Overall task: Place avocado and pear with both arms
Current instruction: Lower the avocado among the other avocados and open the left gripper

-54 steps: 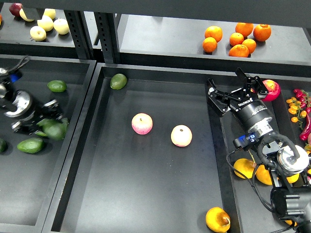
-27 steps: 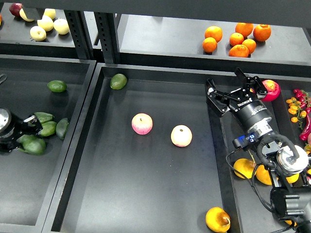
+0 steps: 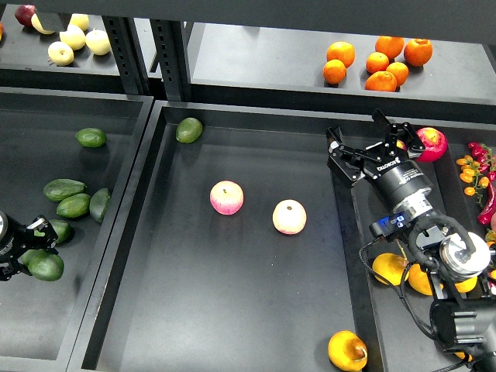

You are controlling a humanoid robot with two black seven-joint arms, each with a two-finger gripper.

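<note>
Left end effector [image 3: 35,249] grips the dark avocado [image 3: 45,266] for lowering into the left tray — right end effector [image 3: 370,147] hovers wide open, pear [image 3: 347,350] not yet grasped.

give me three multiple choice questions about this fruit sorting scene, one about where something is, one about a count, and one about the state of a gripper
1. Where does the pear lie?
A. On the upper shelf among the oranges
B. At the near right corner of the middle tray
C. In the left tray beside the avocados

2. How many pink-and-yellow apples lie in the middle tray?
A. Two
B. Four
C. None

3. What is the state of the right gripper?
A. Shut on an orange
B. Shut on an apple
C. Open, holding nothing

Answers:
1. B: the orange-yellow pear sits near the bottom edge, by the tray's right wall.
2. A: one apple and a second apple lie side by side mid-tray.
3. C: its fingers are spread apart above the tray's right rim with nothing between them.
</note>
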